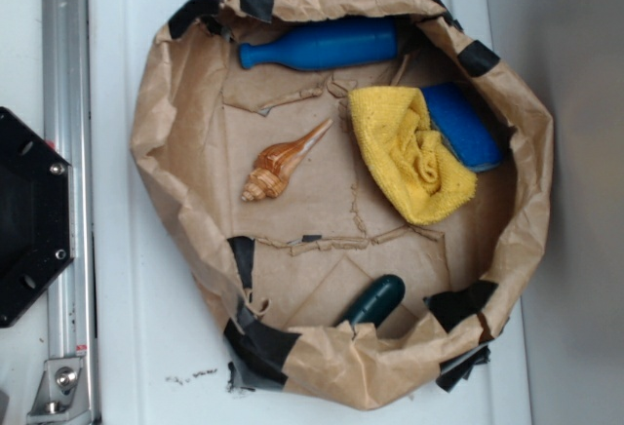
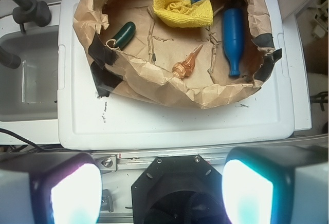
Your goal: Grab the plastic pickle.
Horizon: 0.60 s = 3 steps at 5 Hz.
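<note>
The plastic pickle (image 1: pixel 374 300), a small dark green glossy cylinder, lies at the front rim inside the brown paper nest (image 1: pixel 166 103). The wrist view shows the plastic pickle (image 2: pixel 123 34) at the nest's left side. My gripper (image 2: pixel 162 190) hangs high above the robot's black base, well short of the nest, and does not show in the exterior view. Its fingers (image 2: pixel 77 193) stand wide apart with nothing between them.
A long blue bottle toy (image 1: pixel 322 45), a brown striped seashell (image 1: pixel 283 164), a yellow cloth (image 1: pixel 409 152) and a blue block (image 1: pixel 463 125) also lie in the nest. The nest sits on a white lid (image 2: pixel 175 124). A grey sink (image 2: pixel 25 75) is left of it in the wrist view.
</note>
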Tool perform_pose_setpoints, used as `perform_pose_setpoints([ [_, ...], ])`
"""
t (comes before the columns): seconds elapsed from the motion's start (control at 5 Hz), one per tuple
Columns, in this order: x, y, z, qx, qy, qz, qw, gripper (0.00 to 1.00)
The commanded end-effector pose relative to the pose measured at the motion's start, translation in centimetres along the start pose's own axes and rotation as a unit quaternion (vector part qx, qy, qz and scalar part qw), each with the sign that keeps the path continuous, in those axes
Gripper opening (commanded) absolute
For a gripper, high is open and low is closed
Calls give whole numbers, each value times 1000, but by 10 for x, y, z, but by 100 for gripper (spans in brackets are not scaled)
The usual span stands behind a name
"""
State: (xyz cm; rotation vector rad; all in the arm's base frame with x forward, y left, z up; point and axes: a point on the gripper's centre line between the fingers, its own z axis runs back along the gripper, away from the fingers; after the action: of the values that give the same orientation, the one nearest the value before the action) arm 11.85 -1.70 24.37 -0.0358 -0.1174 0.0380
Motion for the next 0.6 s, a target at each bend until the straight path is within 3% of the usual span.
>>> perform_pose_setpoints([
  [0.0, 0, 0, 0, 0, 0, 0, 1000, 100],
  [0.2, 39, 14, -21, 2, 48, 64, 997, 100],
  [0.4, 62, 18, -40, 29, 24, 142, 989, 100],
])
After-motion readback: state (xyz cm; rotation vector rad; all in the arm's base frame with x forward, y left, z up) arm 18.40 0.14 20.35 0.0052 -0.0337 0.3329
